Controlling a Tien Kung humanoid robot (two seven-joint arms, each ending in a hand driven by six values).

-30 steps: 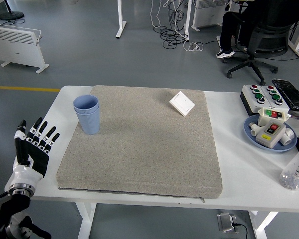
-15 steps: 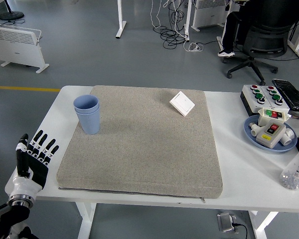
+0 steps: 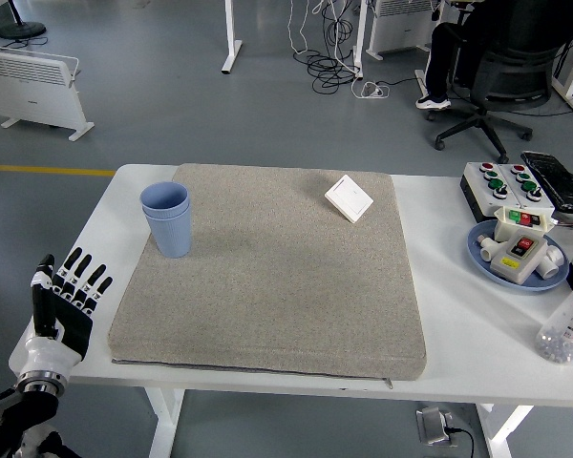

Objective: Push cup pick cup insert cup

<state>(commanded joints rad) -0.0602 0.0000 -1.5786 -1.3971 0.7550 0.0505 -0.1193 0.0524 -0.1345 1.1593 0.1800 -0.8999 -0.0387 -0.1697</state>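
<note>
Blue cups, one nested inside the other, stand upright on the far left part of a grey mat. My left hand is at the table's left front corner, off the mat, well below and left of the cups. Its fingers are spread and hold nothing. My right hand is out of view.
A white switch plate lies on the mat's far right. At the table's right are a button box, a blue plate with switch parts, and a clear bottle. A person sits on an office chair far behind.
My left hand has dropped lower. The cups have not moved.
</note>
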